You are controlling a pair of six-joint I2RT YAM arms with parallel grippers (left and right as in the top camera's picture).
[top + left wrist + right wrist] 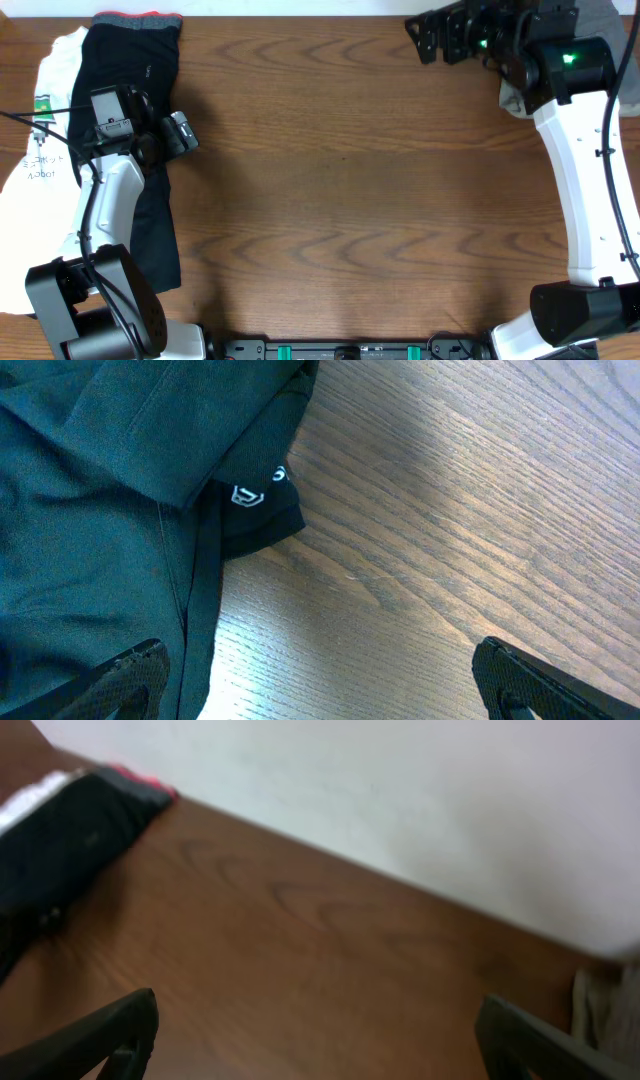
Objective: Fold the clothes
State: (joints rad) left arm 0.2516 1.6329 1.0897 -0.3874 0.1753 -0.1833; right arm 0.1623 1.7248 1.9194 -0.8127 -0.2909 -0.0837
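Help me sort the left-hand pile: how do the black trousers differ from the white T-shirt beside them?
The black trousers are dark, with a red-grey waistband at the far end; the white T-shirt is pale with small print. The trousers lie as a long narrow strip; the T-shirt spreads looser toward the left edge of the table. Both rest on its left half, side by side.
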